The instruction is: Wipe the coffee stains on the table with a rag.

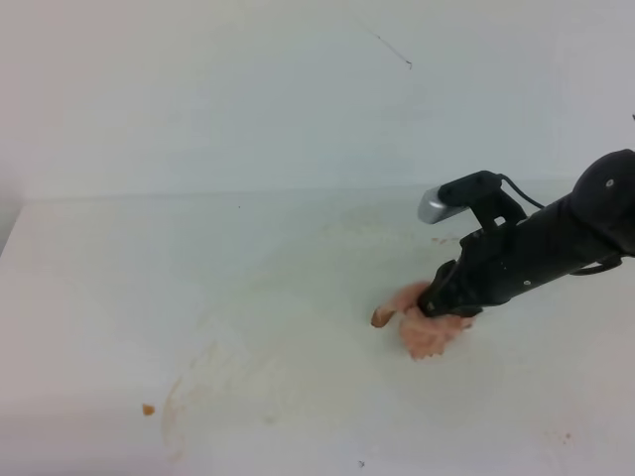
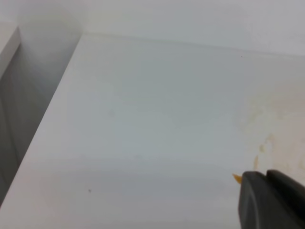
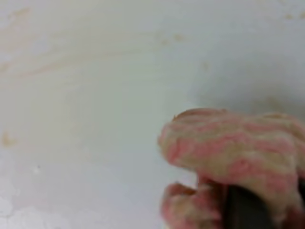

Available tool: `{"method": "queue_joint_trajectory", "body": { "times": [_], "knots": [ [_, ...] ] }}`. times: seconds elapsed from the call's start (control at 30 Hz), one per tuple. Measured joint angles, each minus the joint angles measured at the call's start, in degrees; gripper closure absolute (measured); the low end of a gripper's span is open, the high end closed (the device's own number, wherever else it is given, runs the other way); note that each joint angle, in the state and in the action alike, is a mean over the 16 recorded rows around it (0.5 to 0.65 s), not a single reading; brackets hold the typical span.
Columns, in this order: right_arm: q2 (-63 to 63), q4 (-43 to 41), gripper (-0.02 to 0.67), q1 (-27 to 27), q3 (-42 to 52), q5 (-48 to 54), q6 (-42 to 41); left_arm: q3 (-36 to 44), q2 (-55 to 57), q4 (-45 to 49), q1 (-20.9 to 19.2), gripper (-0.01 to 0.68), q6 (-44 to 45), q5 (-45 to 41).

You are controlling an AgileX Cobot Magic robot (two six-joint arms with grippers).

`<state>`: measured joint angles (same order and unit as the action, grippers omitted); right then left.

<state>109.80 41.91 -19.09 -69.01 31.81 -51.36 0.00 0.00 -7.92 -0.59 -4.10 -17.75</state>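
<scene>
Rag (image 3: 238,157) bunched around right pincer (image 1: 438,304)

The table (image 1: 198,288) looks like smooth matte white laminate or painted board, no grain, barely any shine. The rag (image 3: 228,152) is soft fuzzy cloth, pink and off-white, kinda terry-looking, bunched up and tinted tan in places. What's left of the coffee stains (image 1: 184,392) is mostly a thin dry-looking yellowish film smeared on the surface, plus one small orange-brown droplet (image 1: 148,409) that looks wet. The right gripper (image 1: 437,302) and arm are matte black plastic, and the camera housing (image 1: 437,205) on top has a silvery, slightly glossy metallic-looking face.
</scene>
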Motion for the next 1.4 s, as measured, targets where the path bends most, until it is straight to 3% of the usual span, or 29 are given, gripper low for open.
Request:
{"method": "queue_joint_trajectory", "body": {
  "times": [0.2, 0.3, 0.4, 0.7, 0.83, 1.13, 1.4],
  "knots": [
    [-2.6, 0.0, 0.314, -0.1, 0.0, 1.2, 0.4, 0.0, 0.0, 0.0, 0.0, 0.674, 0.0, 0.0],
    [-5.4, -0.5, 0.286, -0.1, 0.0, 2.7, 0.8, 0.0, 0.0, 0.0, 0.0, 0.674, 0.0, 0.0],
    [-9.5, -1.3, 0.319, -0.1, 0.0, 4.4, 1.4, 0.0, 0.0, 0.0, 0.0, 0.674, 0.0, 0.1],
    [-27.2, -6.9, 0.552, -0.1, 1.3, 7.7, 8.1, 0.0, 0.0, 0.0, 0.0, 0.675, 0.0, 0.1],
    [-36.3, -11.1, 0.621, -0.1, 4.6, 5.4, 13.5, 0.0, -0.1, 0.0, 0.0, 0.675, 0.0, 0.1],
    [-52.6, -18.7, 0.644, -0.1, 16.9, -3.5, 21.9, 0.0, -0.1, 0.0, 0.0, 0.675, 0.0, 0.1],
    [-58.0, -19.8, 0.645, -0.1, 23.7, -5.0, 23.0, 0.1, -0.1, 0.0, 0.0, 0.675, 0.0, 0.0]
  ]
}}
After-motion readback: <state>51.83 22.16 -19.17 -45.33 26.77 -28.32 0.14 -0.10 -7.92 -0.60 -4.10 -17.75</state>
